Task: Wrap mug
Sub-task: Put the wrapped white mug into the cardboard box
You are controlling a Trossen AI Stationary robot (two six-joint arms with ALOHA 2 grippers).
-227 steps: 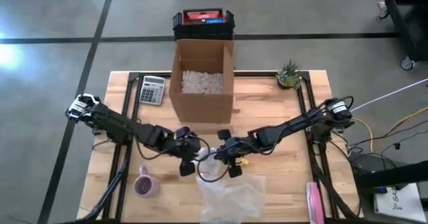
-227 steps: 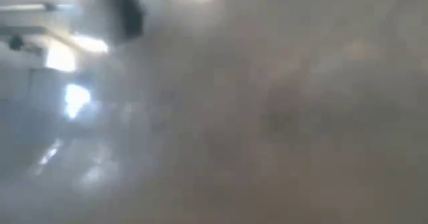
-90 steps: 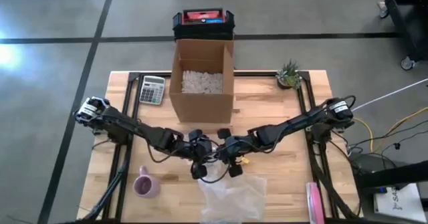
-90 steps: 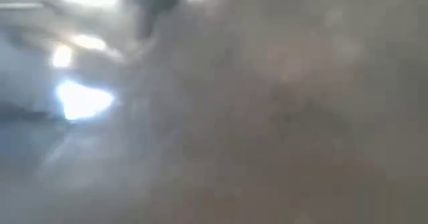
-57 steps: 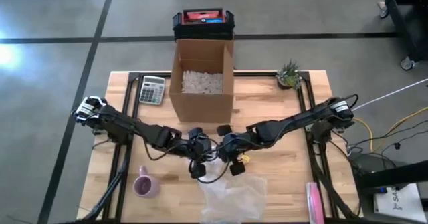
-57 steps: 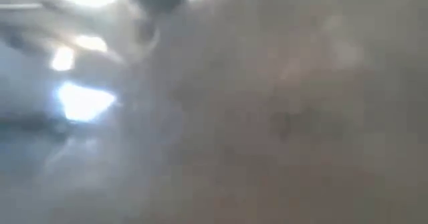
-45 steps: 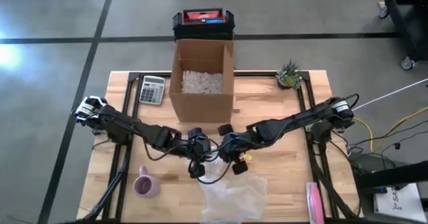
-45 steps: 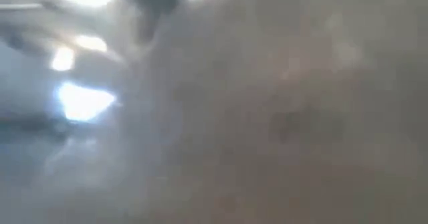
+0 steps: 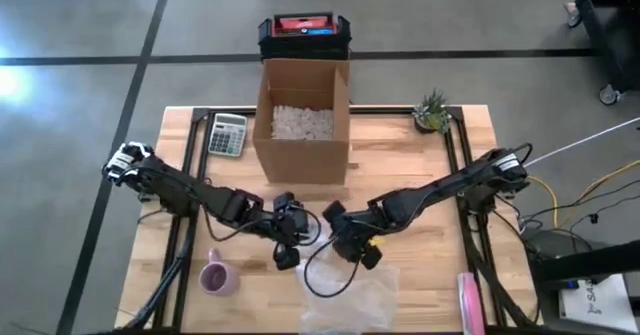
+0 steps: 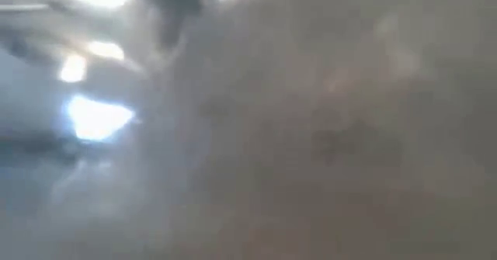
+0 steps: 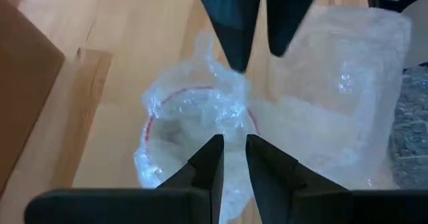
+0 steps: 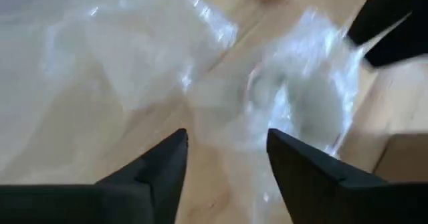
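While both arms meet mid-bench:
Left gripper (image 11: pixel 231 158): fingers nearly closed, hovering over bubble wrap (image 11: pixel 200 124).
Right gripper (image 12: pixel 226 158): fingers open over wrap.
Purple mug (image 9: pixel 214 276): apart, unwrapped.
Writing: none readable.

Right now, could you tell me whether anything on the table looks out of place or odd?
Yes. The pink mug stands bare near the table's front left, apart from the bubble wrap. Both hands, left hand and right hand, hover by a wrapped, red-rimmed bundle. The low view is fogged over, showing nothing usable.
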